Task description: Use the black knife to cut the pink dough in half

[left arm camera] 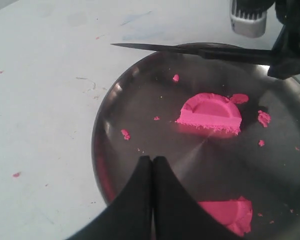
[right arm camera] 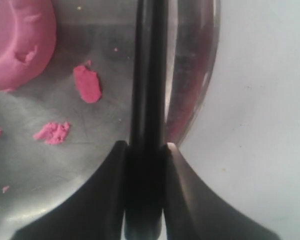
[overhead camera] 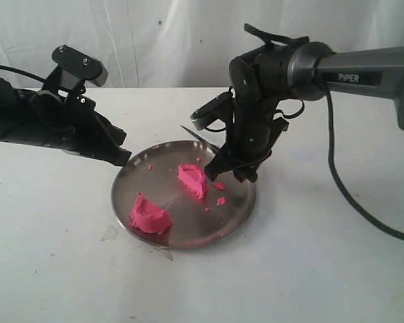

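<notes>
The dough is cut in two halves, and both lie on the plate. One half sits near the middle of the plate, in the centre of the exterior view. Its flat cut face shows clearly in the left wrist view. The second half lies near the plate's lower left rim, well apart from the first.

The right gripper stands just to the right of the middle half and does not touch it. Its jaws are narrow and clamp the handle of the knife. In the right wrist view the handle fills the gap between the two fingers. There the edge of one half shows in the upper left corner. The blade points to the upper left in the exterior view, over the far rim of the plate, apart from both halves. I cannot tell if it touches the rim.

The left gripper is at the plate's upper left rim. Its jaws are pressed together with nothing between them. In its own view the second half lies just beside the fingers, partly hidden by them.

Small pink crumbs are scattered on the plate around the middle half. The plate stands on a white table. A black cable hangs at the right of the frame.
</notes>
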Available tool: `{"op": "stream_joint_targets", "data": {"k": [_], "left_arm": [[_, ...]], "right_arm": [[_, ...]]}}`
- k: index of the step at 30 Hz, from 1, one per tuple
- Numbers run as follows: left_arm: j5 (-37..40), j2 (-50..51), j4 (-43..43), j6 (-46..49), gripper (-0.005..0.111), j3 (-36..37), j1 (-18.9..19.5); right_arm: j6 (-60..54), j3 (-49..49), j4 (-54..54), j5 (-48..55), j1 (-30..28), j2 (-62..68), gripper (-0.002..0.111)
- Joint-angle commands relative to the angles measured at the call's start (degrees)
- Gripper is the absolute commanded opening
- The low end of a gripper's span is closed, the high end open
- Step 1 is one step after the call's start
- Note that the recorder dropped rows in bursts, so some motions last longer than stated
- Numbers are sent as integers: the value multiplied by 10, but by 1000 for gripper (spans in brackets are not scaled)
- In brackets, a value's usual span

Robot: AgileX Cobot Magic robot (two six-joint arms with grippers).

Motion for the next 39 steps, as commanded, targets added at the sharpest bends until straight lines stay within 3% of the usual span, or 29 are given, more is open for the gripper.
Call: {"op": "stream_joint_targets", "data": {"k": [1,12,29,39], "left_arm": [[4,-5,-6,-5,0,5,-1],[3,-5,-6,-5,0,5,-1],[1,-5,-6,-5,0,5,-1],[-1,-51,7,-3,0,5,9]], "right_arm": [[-8,-6,-8,0,-5,17,0],[-14,-6,-4,4,-5,37,1],[-32,-6,23,22,-5,29,46],[-21,-6,22,27,-14,-84,46]]}}
